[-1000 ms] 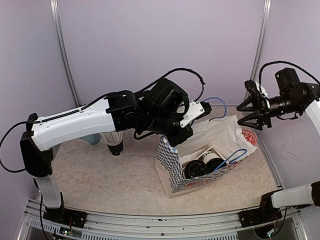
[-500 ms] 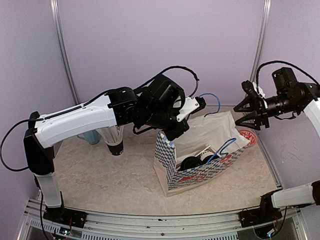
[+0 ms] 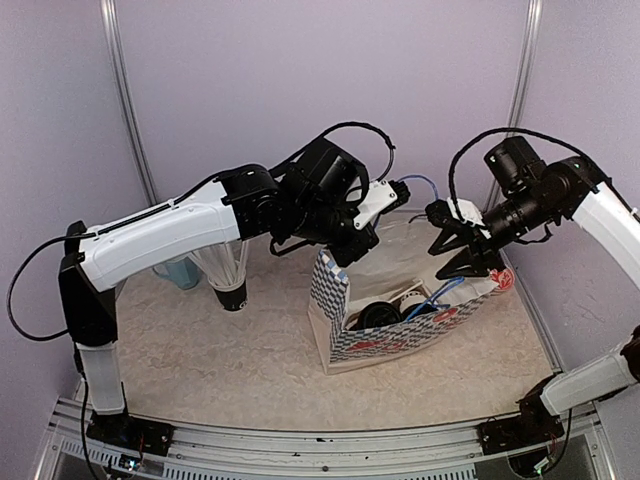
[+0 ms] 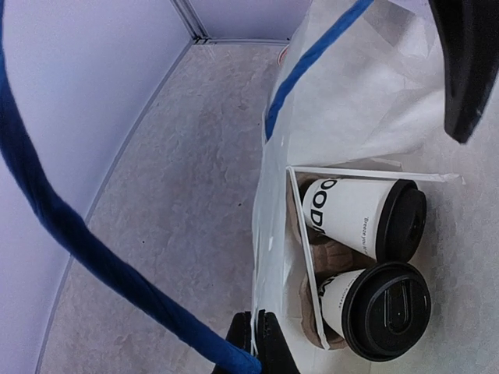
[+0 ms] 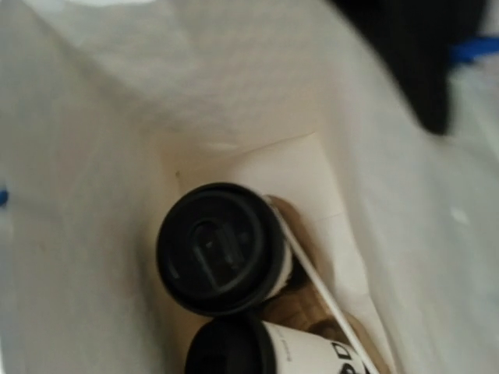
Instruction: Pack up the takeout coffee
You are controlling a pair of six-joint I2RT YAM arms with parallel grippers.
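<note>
The left end effector [image 3: 398,190] is fully closed on the rim of the checked paper bag [image 3: 345,345], beside one blue handle. The rim is drawn up and toward the rear, apparently so that the bag mouth is held open and the leaning bag is steadied on the bench [image 3: 220,360].

The right end effector [image 3: 442,243] is positioned over the open mouth, with its jaws partly apart and nothing between them. The second blue handle [image 3: 445,293] hangs just below it and is not gripped. It is judged that this handle is the next item to be taken.

Bag contents:
- The first cup [image 4: 355,212] and the second cup [image 4: 383,309] are both inside the bag, side by side, each with its black lid fitted.
- Both cups are seated in a brown cardboard carrier [image 4: 327,253], which prevents them from tipping against each other.
- A thin white divider [image 4: 306,241] runs beside the cups.

Packing is judged to be nearly complete.

A black cup of straws [image 3: 232,290] and a light-blue mug [image 3: 182,272] stand outside the bag, well apart from it.
</note>
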